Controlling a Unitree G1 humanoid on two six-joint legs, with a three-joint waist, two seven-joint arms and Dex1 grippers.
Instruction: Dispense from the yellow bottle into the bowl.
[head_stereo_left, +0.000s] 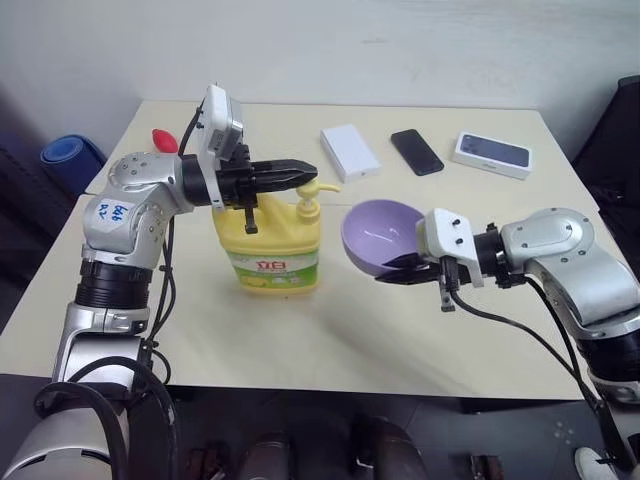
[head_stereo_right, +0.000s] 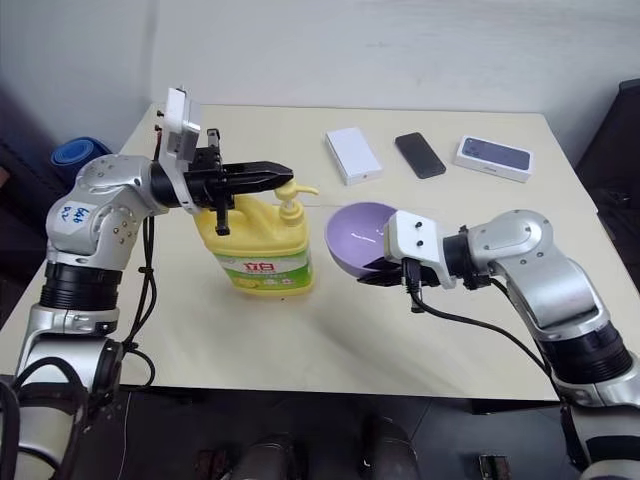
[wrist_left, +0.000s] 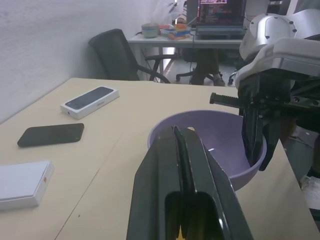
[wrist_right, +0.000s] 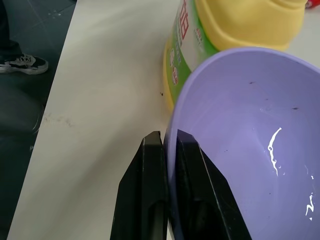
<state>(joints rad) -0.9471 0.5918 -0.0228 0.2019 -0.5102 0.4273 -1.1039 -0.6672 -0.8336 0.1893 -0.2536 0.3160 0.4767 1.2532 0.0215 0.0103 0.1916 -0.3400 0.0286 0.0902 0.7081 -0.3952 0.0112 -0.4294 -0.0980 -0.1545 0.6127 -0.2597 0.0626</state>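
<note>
The yellow bottle (head_stereo_left: 268, 245) stands upright on the table, its green-and-white label facing me. My left gripper (head_stereo_left: 308, 172) is shut with nothing between its fingers and reaches level across the bottle's top. Its tips sit just over the yellow pump head (head_stereo_left: 309, 192); I cannot tell whether they touch it. The lavender bowl (head_stereo_left: 378, 232) hangs tilted beside the pump's spout, lifted off the table. My right gripper (wrist_right: 169, 137) is shut on the bowl's rim, one finger inside and one outside. In the left wrist view the bowl (wrist_left: 220, 130) lies just past the closed fingers (wrist_left: 172, 170).
At the back of the table lie a white box (head_stereo_left: 350, 152), a black phone (head_stereo_left: 417, 151) and a phone box (head_stereo_left: 491, 154). A small red object (head_stereo_left: 164, 140) sits behind my left arm. A blue roll (head_stereo_left: 72, 160) lies off the table's left side.
</note>
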